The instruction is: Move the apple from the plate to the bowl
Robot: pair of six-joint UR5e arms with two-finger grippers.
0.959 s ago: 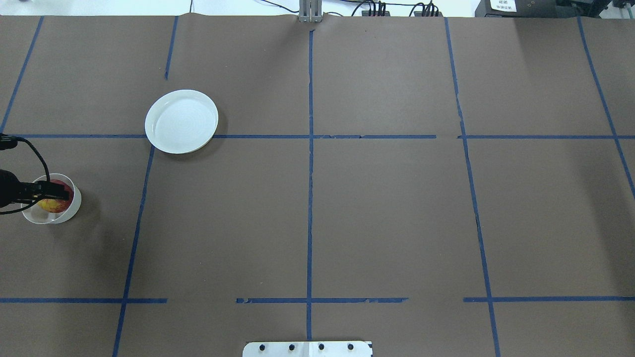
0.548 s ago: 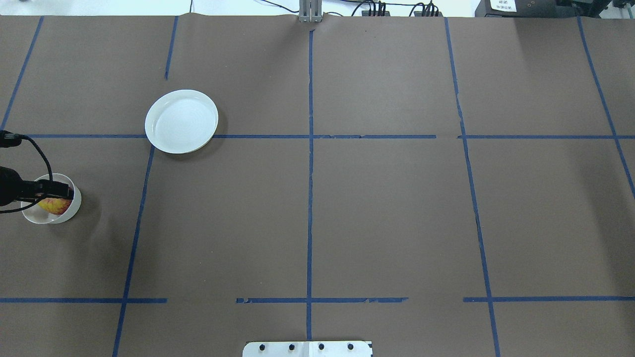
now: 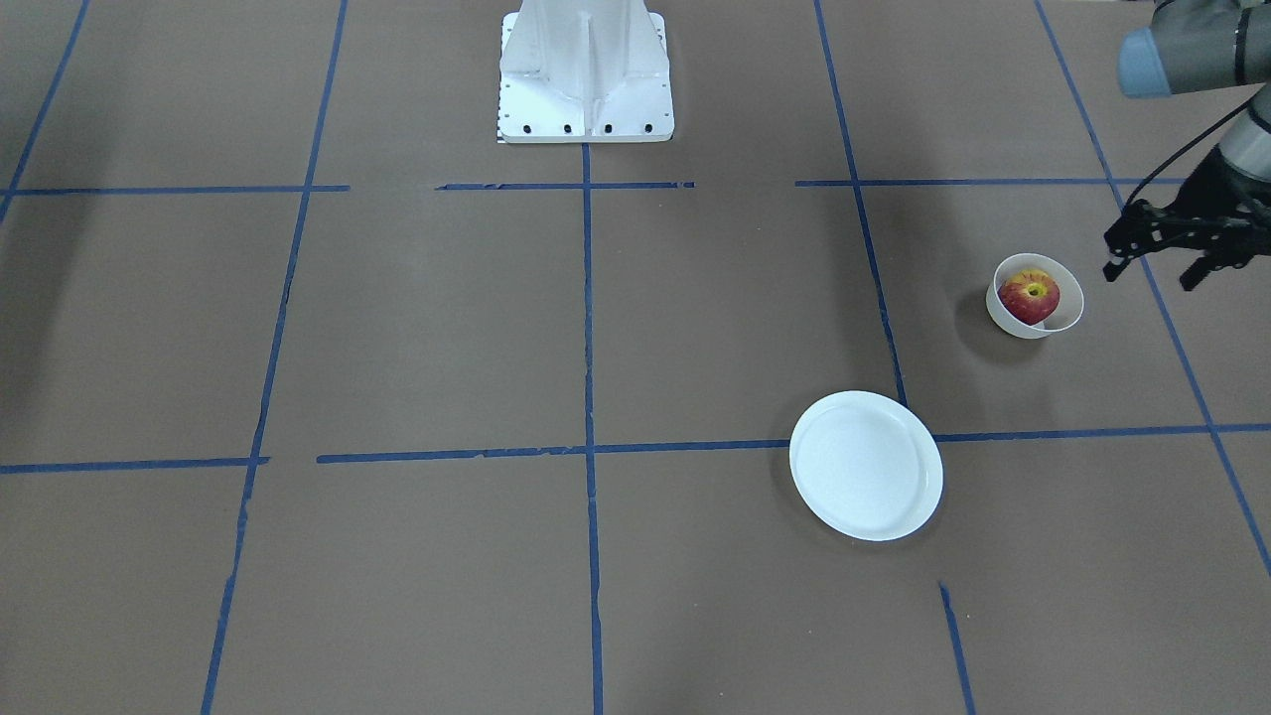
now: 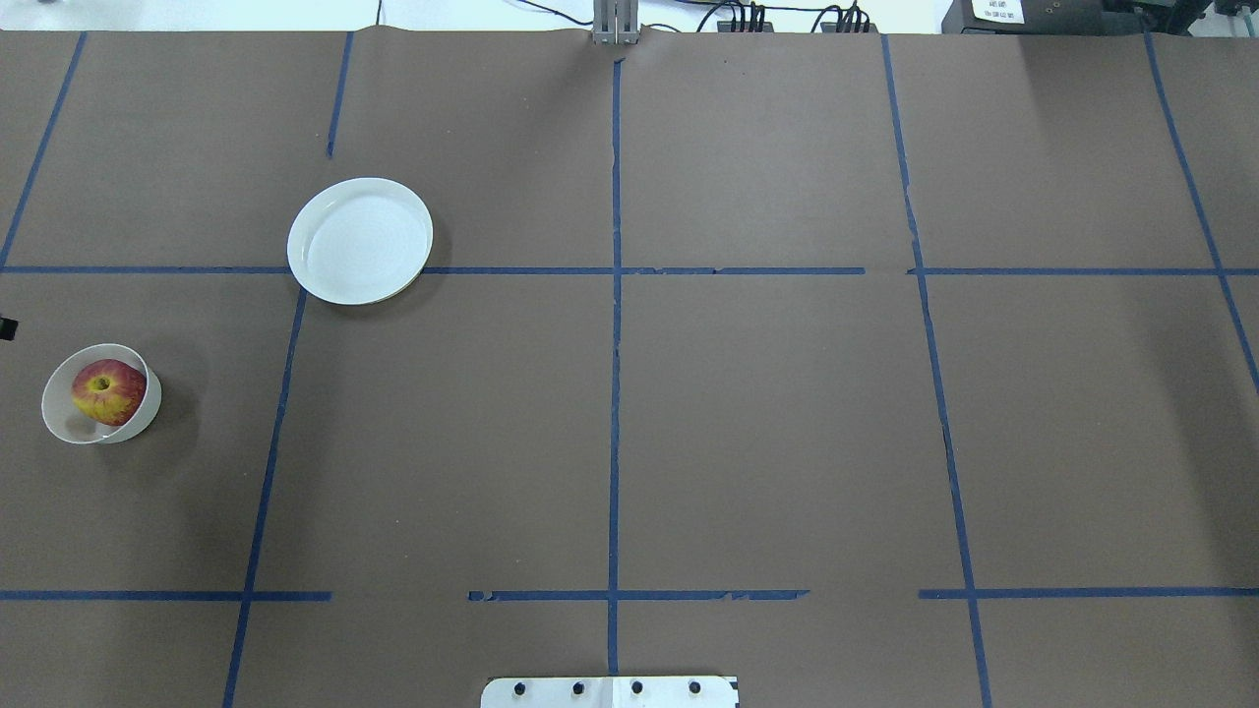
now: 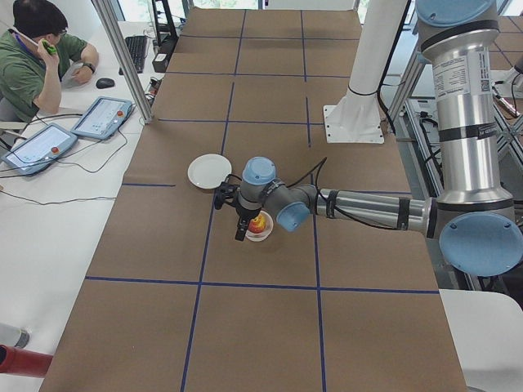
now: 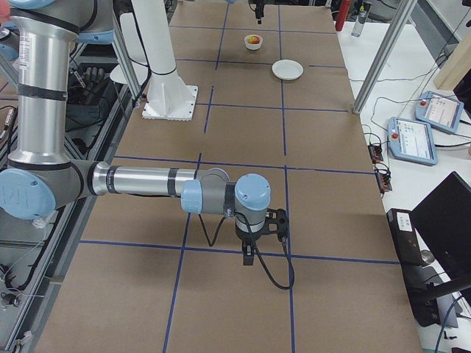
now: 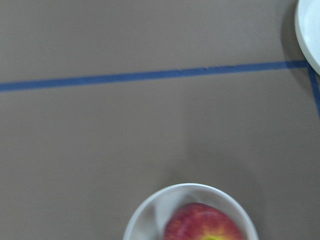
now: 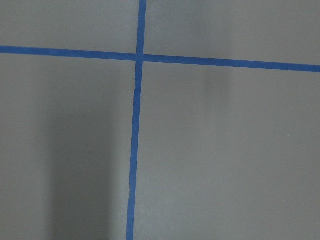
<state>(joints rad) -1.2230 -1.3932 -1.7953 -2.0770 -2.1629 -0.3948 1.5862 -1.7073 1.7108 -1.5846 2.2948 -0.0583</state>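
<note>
The red apple (image 3: 1030, 296) with a yellow stem hollow sits inside the small cream bowl (image 3: 1064, 316). Both show in the overhead view, apple (image 4: 106, 390) and bowl (image 4: 59, 425), and in the left wrist view, apple (image 7: 202, 226) and bowl (image 7: 150, 210). The wide white plate (image 3: 864, 465) lies empty, apart from the bowl; it also shows in the overhead view (image 4: 360, 239). My left gripper (image 3: 1152, 275) is open and empty, raised beside the bowl toward the table's end. My right gripper (image 6: 254, 254) shows only in the exterior right view, far from the dishes; it is open.
The table is brown paper with blue tape lines. The robot's white base (image 3: 586, 70) stands mid-table on my side. A person sits at a side desk with tablets (image 5: 37, 65).
My left gripper has drawn back from over the bowl and left the overhead view. The apple stays in the bowl, now uncovered.
</note>
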